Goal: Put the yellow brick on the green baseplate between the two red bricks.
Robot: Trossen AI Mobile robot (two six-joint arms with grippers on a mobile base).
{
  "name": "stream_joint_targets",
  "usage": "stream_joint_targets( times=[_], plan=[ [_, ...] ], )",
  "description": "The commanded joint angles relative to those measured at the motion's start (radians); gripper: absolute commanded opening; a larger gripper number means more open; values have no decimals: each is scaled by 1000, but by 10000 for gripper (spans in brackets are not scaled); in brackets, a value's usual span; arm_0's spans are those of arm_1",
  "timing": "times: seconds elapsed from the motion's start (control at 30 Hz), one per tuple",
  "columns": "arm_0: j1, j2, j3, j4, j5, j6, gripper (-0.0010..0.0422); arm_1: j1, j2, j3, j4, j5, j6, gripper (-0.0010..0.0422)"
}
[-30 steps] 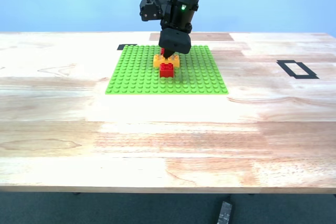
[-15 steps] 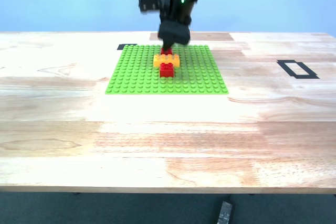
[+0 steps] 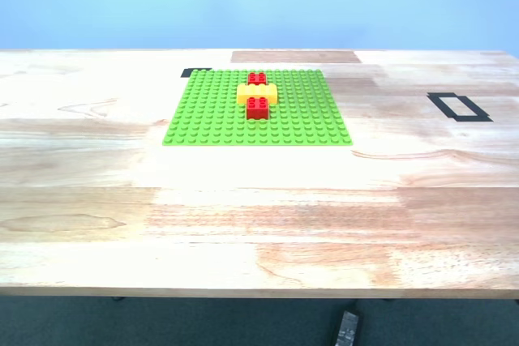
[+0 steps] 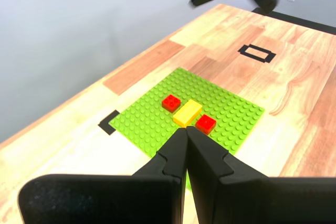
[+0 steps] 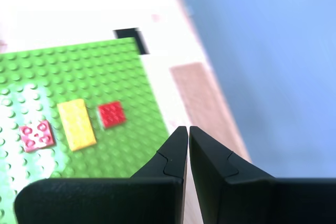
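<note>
Setting: robot test bench in a lab. Wide pale wood table (image 3: 259,216), plain blue backdrop (image 3: 259,2) behind it. Black tape marks stuck on the table either side of the green baseplate (image 3: 308,123): an outlined rectangle (image 3: 459,107) well off one side, a corner mark (image 3: 195,72) at its far edge.

Arm gone from above the green baseplate (image 3: 258,111) in the exterior view, far red brick (image 3: 256,79) now uncovered, yellow brick (image 3: 257,93) released.
</note>
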Motion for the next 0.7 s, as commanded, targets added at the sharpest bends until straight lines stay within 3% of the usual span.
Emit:
stream_joint_targets(
  times=[0.03,0.23,0.4,0.5,0.6,0.7],
  plan=[
    [1,-2,0,43,-1,-23,0,-51,-176,-167,120,3,54,5],
    [1,-21,-9,177,-106,-97,0,-154,-542,-467,298,12,209,5],
    [2,-90,-110,393,-108,-228,0,-221,-835,-681,414,101,316,5],
    [2,-150,-183,470,-168,-275,0,-248,-978,-773,431,116,417,5],
    [2,-210,-260,528,-234,-326,0,-262,-1098,-862,435,189,533,5],
    [2,-285,-358,610,-238,-383,0,-260,-1213,-975,461,244,575,5]
  ],
)
